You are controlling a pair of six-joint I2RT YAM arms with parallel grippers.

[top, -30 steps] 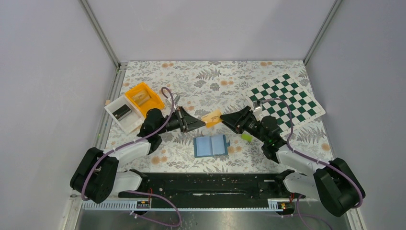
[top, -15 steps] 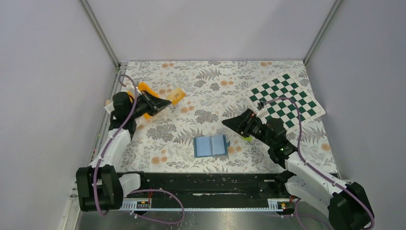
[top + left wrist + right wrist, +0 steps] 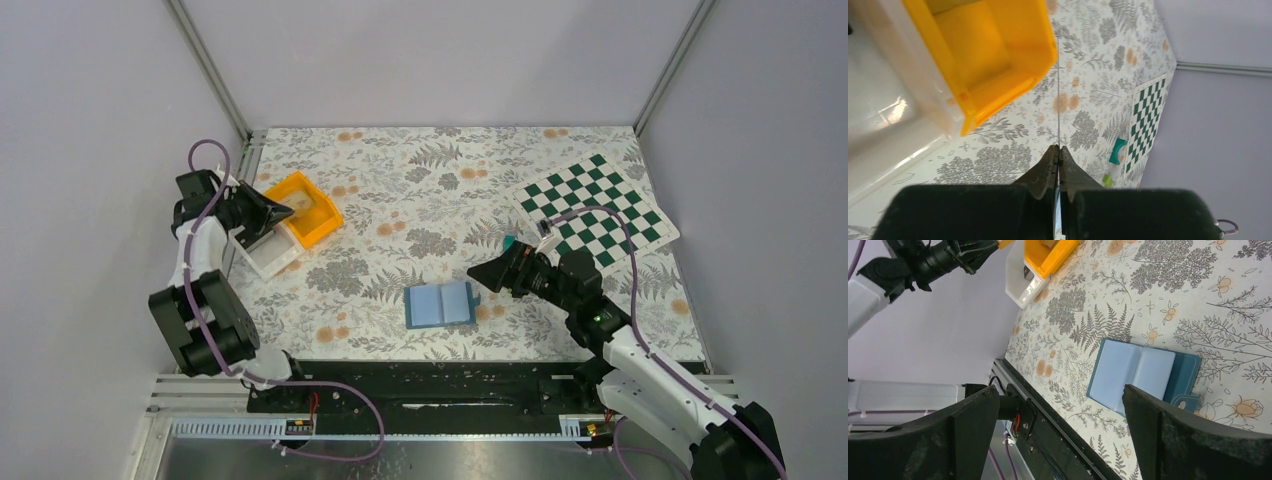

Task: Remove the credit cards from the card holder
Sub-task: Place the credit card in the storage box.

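The card holder (image 3: 440, 303) lies open and flat on the floral table, its pale blue inner pockets (image 3: 1138, 371) facing up. My left gripper (image 3: 278, 210) is far left, at the orange bin (image 3: 300, 205), shut on a thin credit card. In the left wrist view the card (image 3: 1058, 100) shows edge-on as a fine line running out from the closed fingertips (image 3: 1058, 148) past the bin's corner. Its orange tip (image 3: 1006, 243) shows in the right wrist view. My right gripper (image 3: 487, 272) hangs open just right of the holder, with nothing between its fingers (image 3: 1060, 395).
A white bin (image 3: 265, 250) stands against the orange bin (image 3: 983, 55) at the left edge. A teal arch-shaped piece (image 3: 508, 241) and a small lime piece (image 3: 1107, 179) lie by the green checkered mat (image 3: 598, 212) at the right.
The left arm has swung from the table's middle to the far left, carrying the orange-tan card to the bins. The right gripper has opened wide and drawn back beside the holder.
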